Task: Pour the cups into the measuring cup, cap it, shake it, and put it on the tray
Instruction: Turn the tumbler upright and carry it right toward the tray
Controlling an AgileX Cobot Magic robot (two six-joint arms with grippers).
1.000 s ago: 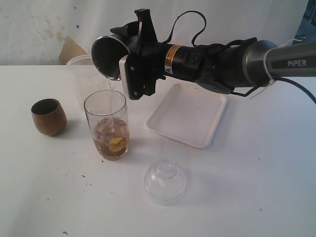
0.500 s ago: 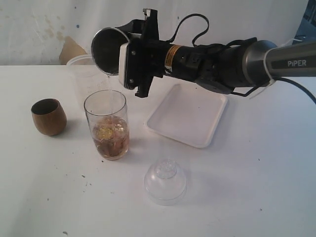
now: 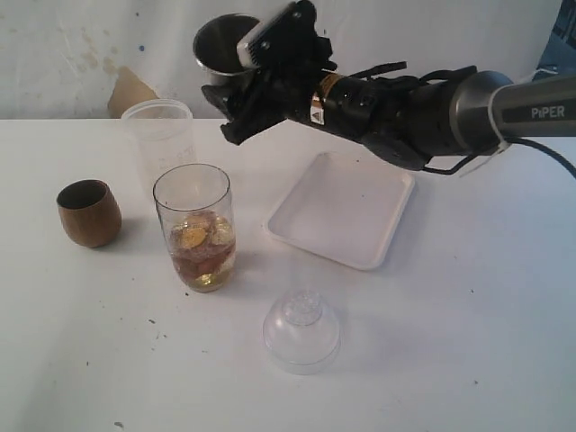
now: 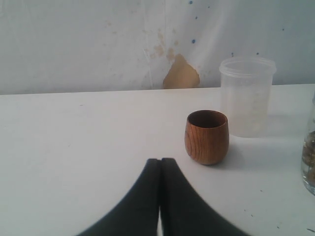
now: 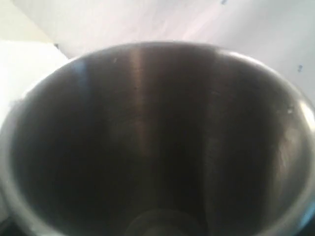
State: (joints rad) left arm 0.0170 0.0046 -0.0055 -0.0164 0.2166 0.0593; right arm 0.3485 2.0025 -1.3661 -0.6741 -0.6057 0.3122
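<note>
Exterior view, and this is how I read it. The biggest thing is the white tray (image 3: pixel 382 256), right of centre on the table with nothing on it. The steel tumbler (image 3: pixel 220 40) is up high, mouth up and a bit tipped, above and behind the measuring cup (image 3: pixel 196 225). The right wrist view looks straight down into it and shows only bare metal, so I'd call it emptied.

The measuring cup stands just left of the tray, uncapped, maybe a third full of brownish liquid with yellowish bits. The frosted cup (image 3: pixel 160 135) is just behind it, the clear dome lid (image 3: pixel 301 328) is out front, and the wooden cup (image 3: pixel 88 212) is off to the left. I can't tell what's in that one.

If it were me, I'd bring the tumbler straight down onto open table, well clear of both plastic cups. Swinging low over the glass could clip the rim.

The right arm (image 3: pixel 423 112) reaches in nearly level over the tray's far edge, and the right gripper (image 3: pixel 247 72) is clamped round the tumbler. The left gripper (image 4: pixel 160 196) is held well up, pinched together on nothing, facing the wooden cup.
</note>
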